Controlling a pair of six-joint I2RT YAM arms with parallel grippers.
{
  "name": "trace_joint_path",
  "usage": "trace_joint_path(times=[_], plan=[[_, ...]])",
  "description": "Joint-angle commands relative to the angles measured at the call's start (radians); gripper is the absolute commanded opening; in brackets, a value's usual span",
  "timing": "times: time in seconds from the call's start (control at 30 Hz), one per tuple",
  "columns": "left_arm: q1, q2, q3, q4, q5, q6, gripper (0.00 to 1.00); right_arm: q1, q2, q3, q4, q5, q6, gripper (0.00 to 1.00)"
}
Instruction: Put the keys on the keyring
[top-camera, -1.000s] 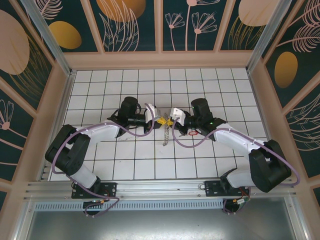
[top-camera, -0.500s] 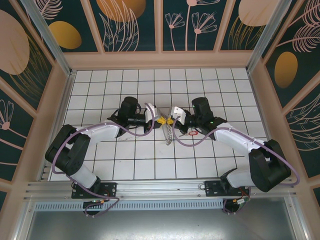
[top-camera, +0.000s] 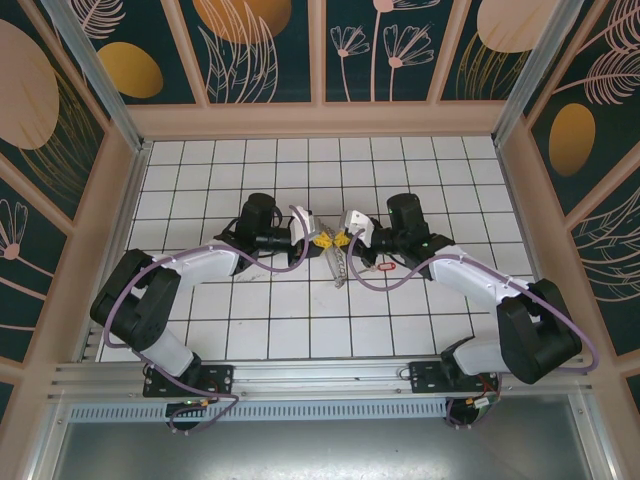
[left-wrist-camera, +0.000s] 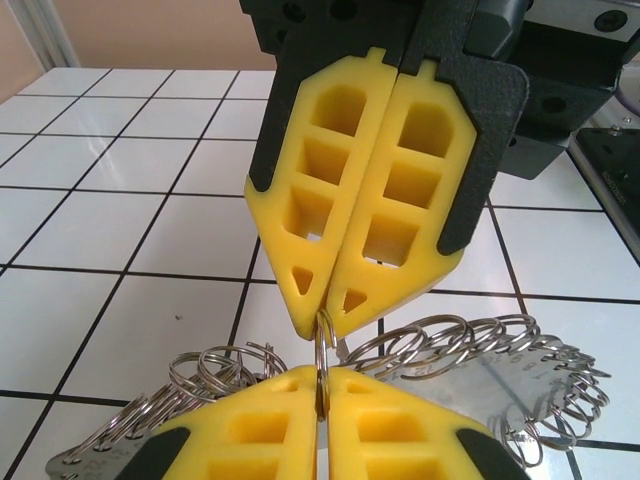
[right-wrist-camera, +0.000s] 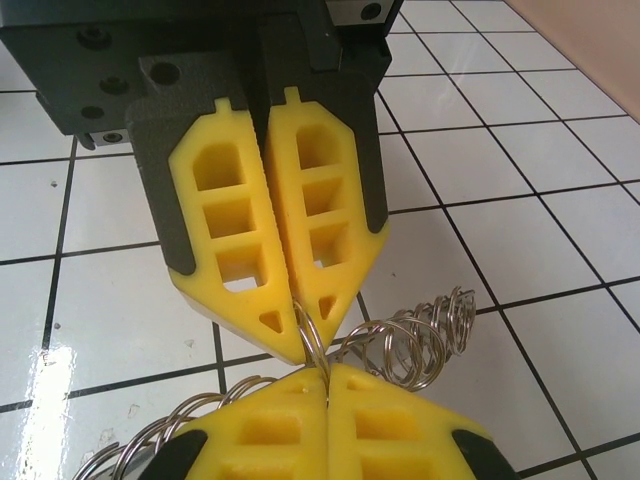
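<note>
My left jaws and right jaws both pinch the thin keyring tight, tip to tip, so I should hold steady and tug softly to open it.

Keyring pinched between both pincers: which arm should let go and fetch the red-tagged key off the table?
Probably the right. Both the left pincer and the right pincer are shut on the keyring, but the red-tagged key lies close beside the right arm.
</note>
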Motion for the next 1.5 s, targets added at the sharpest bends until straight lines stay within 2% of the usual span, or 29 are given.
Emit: trace_joint_path(times=[0.0, 0.03, 0.17, 0.27, 0.37, 0.47, 0.53, 0.6, 0.67, 0.77, 0.87, 1.0, 1.13, 1.27, 1.47], plan=[[-0.007, -0.006, 0.008, -0.036, 0.021, 0.013, 0.03, -0.015, -0.014, 0.003, 0.106, -0.042, 0.023, 0.0], [-0.007, -0.007, 0.009, -0.035, 0.015, 0.013, 0.0, -0.016, -0.012, 0.004, 0.106, -0.044, 0.023, 0.0], [-0.007, -0.021, -0.004, 0.014, -0.009, -0.01, 0.0, -0.017, -0.009, 0.003, 0.095, -0.027, 0.02, 0.0], [-0.006, -0.033, -0.01, 0.037, -0.043, -0.025, 0.0, -0.026, -0.023, 0.002, 0.086, -0.017, 0.058, 0.15], [-0.005, -0.047, -0.027, 0.073, -0.085, -0.057, 0.0, -0.058, -0.075, -0.015, 0.103, -0.022, 0.163, 0.24], [-0.004, -0.051, -0.027, 0.075, -0.1, -0.073, 0.0, -0.098, -0.143, -0.054, 0.131, 0.023, 0.315, 0.28], [-0.003, -0.051, -0.025, 0.081, -0.108, -0.09, 0.0, -0.125, -0.167, -0.056, 0.099, 0.098, 0.44, 0.24], [-0.004, -0.052, -0.026, 0.079, -0.12, -0.101, 0.0, -0.157, -0.157, -0.025, 0.013, 0.237, 0.593, 0.17], [-0.004, -0.058, -0.026, 0.078, -0.12, -0.106, 0.0, -0.199, -0.111, 0.026, -0.16, 0.32, 0.722, 0.14], [-0.004, -0.067, -0.022, 0.066, -0.127, -0.117, 0.0, -0.243, -0.015, 0.094, -0.36, 0.349, 0.808, 0.12], [-0.004, -0.08, -0.017, 0.043, -0.143, -0.114, 0.0, -0.243, 0.041, 0.115, -0.464, 0.362, 0.855, 0.12], [-0.004, -0.102, -0.025, 0.032, -0.155, -0.111, 0.0, -0.219, 0.11, 0.121, -0.509, 0.314, 0.83, 0.16], [-0.004, -0.106, -0.027, 0.022, -0.139, -0.116, 0.0, -0.169, 0.198, 0.16, -0.552, 0.345, 0.762, 0.21], [-0.004, -0.107, -0.032, 0.015, -0.138, -0.116, 0.0, -0.165, 0.257, 0.186, -0.569, 0.38, 0.742, 0.24], [-0.004, -0.11, -0.031, 0.011, -0.137, -0.11, 0.0, -0.164, 0.312, 0.211, -0.558, 0.346, 0.722, 0.25]])
